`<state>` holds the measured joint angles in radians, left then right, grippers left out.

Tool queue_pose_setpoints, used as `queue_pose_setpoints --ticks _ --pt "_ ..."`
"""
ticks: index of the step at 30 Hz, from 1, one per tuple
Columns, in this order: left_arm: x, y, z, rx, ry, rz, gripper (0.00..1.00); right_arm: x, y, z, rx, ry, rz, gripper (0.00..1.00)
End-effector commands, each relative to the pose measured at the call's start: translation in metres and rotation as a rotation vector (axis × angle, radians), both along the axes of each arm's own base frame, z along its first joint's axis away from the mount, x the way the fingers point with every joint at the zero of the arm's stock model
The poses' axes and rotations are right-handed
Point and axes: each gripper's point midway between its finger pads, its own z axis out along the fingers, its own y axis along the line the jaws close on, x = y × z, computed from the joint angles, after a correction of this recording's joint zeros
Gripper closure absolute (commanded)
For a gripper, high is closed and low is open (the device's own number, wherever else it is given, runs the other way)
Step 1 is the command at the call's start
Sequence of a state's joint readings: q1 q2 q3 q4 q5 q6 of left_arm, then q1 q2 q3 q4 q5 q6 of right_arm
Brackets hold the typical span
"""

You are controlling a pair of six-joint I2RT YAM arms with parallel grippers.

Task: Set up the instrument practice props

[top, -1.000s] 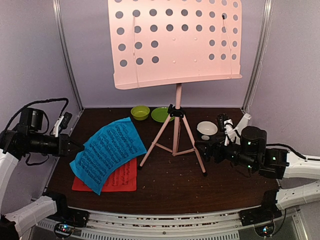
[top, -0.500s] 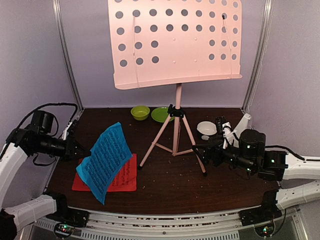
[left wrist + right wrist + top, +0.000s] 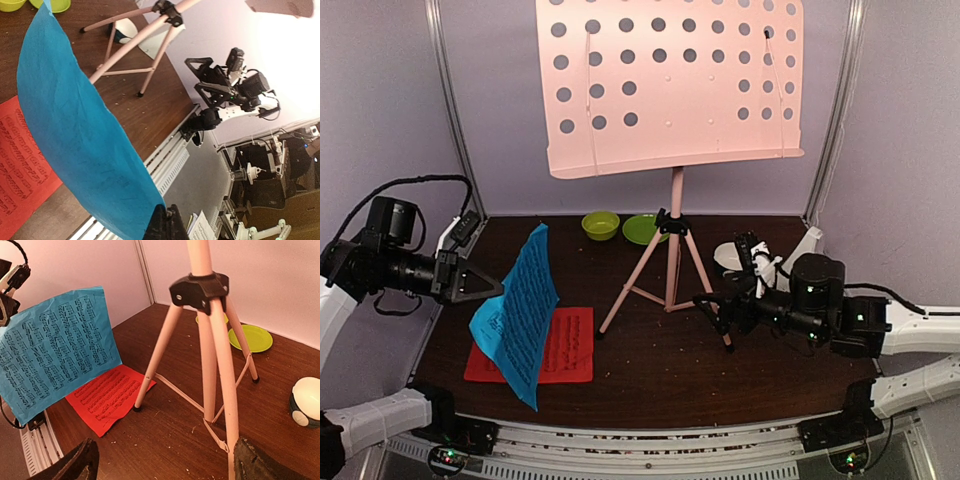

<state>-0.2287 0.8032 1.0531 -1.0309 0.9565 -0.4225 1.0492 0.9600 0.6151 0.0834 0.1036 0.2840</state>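
The pale pink music stand [image 3: 670, 85] stands on its tripod [image 3: 670, 270] at mid table. My left gripper [image 3: 492, 290] is shut on an edge of the blue music sheet [image 3: 520, 310] and holds it upright above the table. In the left wrist view the sheet [image 3: 75, 130] hangs from the shut gripper [image 3: 167, 222]. The red music sheet [image 3: 565, 345] lies flat on the table under it. My right gripper [image 3: 715, 305] is open and empty beside the tripod's right front leg [image 3: 227, 405]. The white metronome [image 3: 807, 243] is partly hidden behind the right arm.
A lime green bowl [image 3: 600, 224] and a green plate [image 3: 642, 228] sit at the back behind the tripod. A small white bowl with a dark base [image 3: 307, 402] sits at the right. Metal frame posts [image 3: 455, 110] flank the walls.
My left gripper has lifted the blue sheet off the red sheet and turned it nearly upright. My right gripper has moved left, closer to the tripod leg.
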Motion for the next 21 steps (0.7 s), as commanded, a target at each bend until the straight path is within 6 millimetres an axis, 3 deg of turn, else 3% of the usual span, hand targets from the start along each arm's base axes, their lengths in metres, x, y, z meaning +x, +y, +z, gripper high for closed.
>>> queue_pose_setpoints --ticks 1,13,21 --pt "-0.033 -0.01 0.039 -0.11 -0.026 -0.134 1.0 -0.011 0.015 0.031 -0.007 -0.087 0.088 0.06" --pt "-0.065 -0.025 0.058 -0.17 -0.036 -0.329 1.0 -0.039 0.047 0.057 -0.082 -0.177 0.227 0.06" --pt "-0.087 -0.033 0.082 -0.214 -0.101 -0.458 1.0 -0.062 0.063 0.061 -0.115 -0.212 0.285 0.06"
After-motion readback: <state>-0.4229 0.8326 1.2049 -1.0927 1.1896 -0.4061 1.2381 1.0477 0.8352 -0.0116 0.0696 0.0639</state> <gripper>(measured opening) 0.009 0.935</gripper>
